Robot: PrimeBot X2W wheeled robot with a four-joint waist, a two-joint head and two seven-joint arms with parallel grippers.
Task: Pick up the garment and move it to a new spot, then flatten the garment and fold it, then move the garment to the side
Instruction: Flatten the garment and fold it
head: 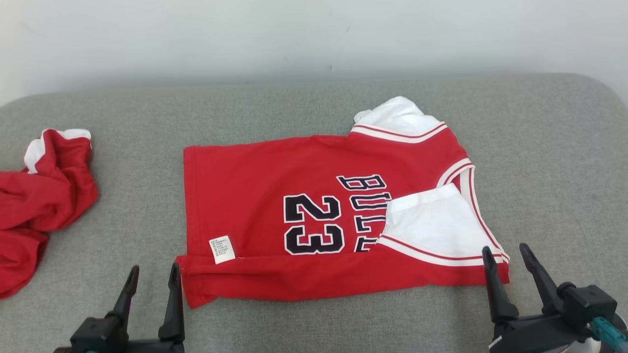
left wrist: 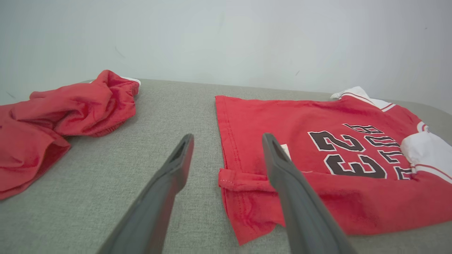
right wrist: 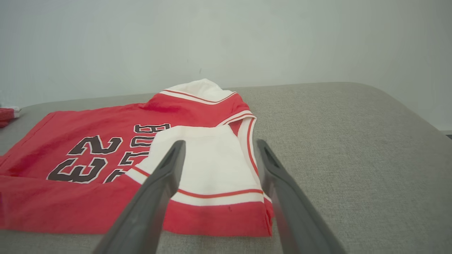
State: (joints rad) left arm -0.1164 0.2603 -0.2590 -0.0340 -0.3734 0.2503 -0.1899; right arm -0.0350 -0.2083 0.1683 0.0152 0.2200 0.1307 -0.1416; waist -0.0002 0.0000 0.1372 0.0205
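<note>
Where its front shows, jersey [head: 255, 196] reads "23".

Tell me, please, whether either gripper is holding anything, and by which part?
Nothing is held. The left gripper and right gripper stand open at the near edge of the jersey.

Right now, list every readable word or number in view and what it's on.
"23": black with a white outline, on the front of the red jersey.
"BULL": same lettering, beside the number. The lower letters are partly covered and the rest is hidden by the folded white sleeve.
Care tag at the jersey's hem: the print is too small to read.
Crumpled red garment: no text shows.
</note>
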